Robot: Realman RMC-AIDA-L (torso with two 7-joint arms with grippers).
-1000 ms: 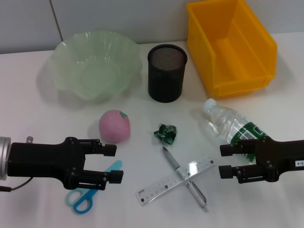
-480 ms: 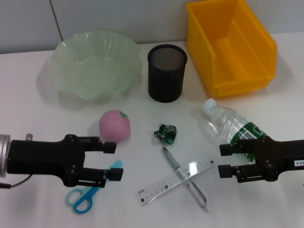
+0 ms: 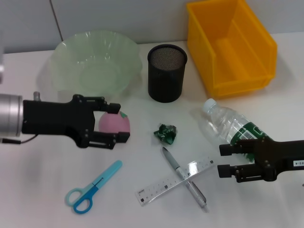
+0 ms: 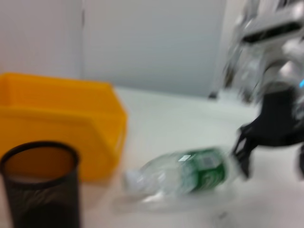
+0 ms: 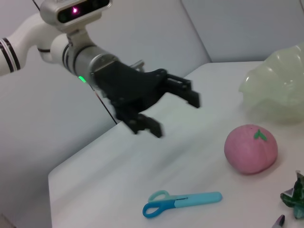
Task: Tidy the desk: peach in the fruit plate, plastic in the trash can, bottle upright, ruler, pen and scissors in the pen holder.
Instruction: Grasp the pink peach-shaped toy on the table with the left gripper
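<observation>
White table [image 3: 42,199], matte surface. Pale grey wall [image 3: 118,14], seen behind the table's far edge; one vertical seam is visible.

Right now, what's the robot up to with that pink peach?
Left gripper open, beside the peach, not gripping. Right gripper open, by the lying bottle. Nothing blocking.

Pink peach [image 3: 115,124] sits near green bowl [image 3: 92,64]; clear bottle [image 3: 230,124] lies toppled beside yellow bin [image 3: 232,45].

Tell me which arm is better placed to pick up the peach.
Left. The left gripper is open near the peach, while the right gripper hovers by the bottle.
</observation>
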